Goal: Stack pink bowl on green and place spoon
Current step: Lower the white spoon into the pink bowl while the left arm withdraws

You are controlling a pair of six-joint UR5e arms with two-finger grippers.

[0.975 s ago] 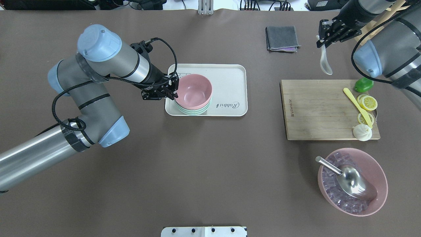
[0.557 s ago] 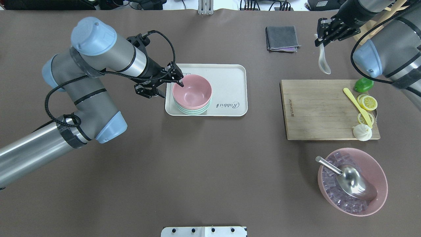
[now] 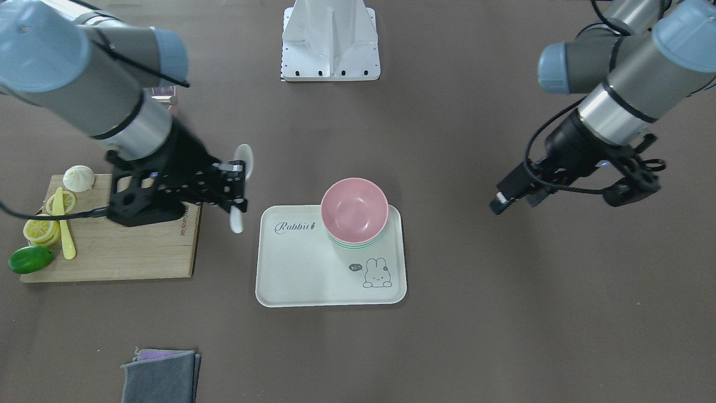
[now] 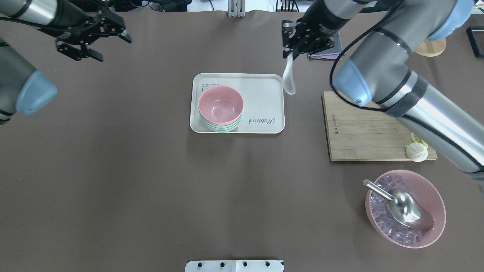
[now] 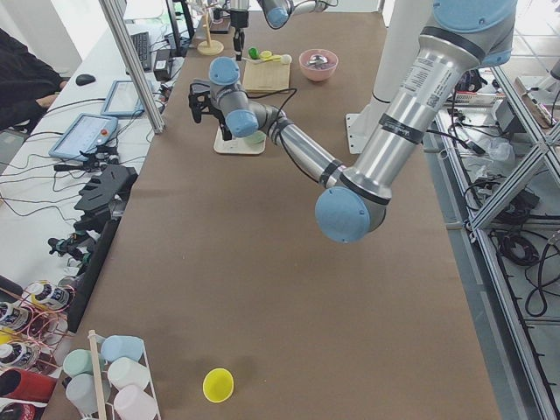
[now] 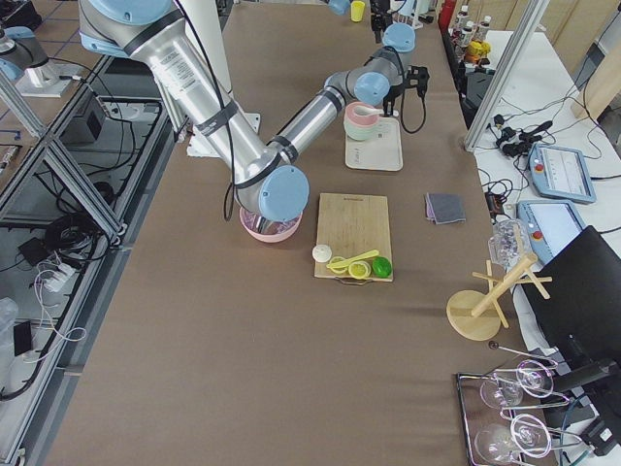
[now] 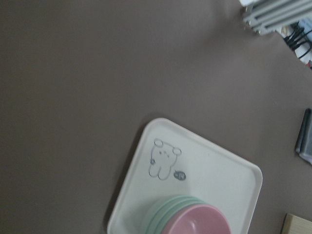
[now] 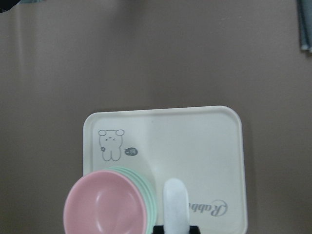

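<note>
The pink bowl (image 4: pixel 220 104) sits nested on the stack of green bowls (image 4: pixel 221 127) at the left end of the white tray (image 4: pixel 261 94). It also shows in the front view (image 3: pixel 354 210). My right gripper (image 4: pixel 288 53) is shut on the handle of the white spoon (image 4: pixel 289 81), which hangs bowl-down just beyond the tray's far right corner. In the right wrist view the spoon (image 8: pixel 175 204) lies over the tray beside the pink bowl (image 8: pixel 105 207). My left gripper (image 4: pixel 115 50) is open and empty, raised far to the left and back of the tray.
A wooden cutting board (image 4: pixel 363 124) with a bun (image 4: pixel 416 152), lemon slices (image 3: pixel 42 229) and a lime (image 3: pixel 31 259) lies right of the tray. A large pink bowl of ice with a metal scoop (image 4: pixel 404 207) is front right. A grey cloth (image 3: pixel 159 375) lies at the back.
My left gripper has let go of the pink bowl's rim and pulled away to the far back left. My right arm has carried the spoon leftward to the tray's corner.
</note>
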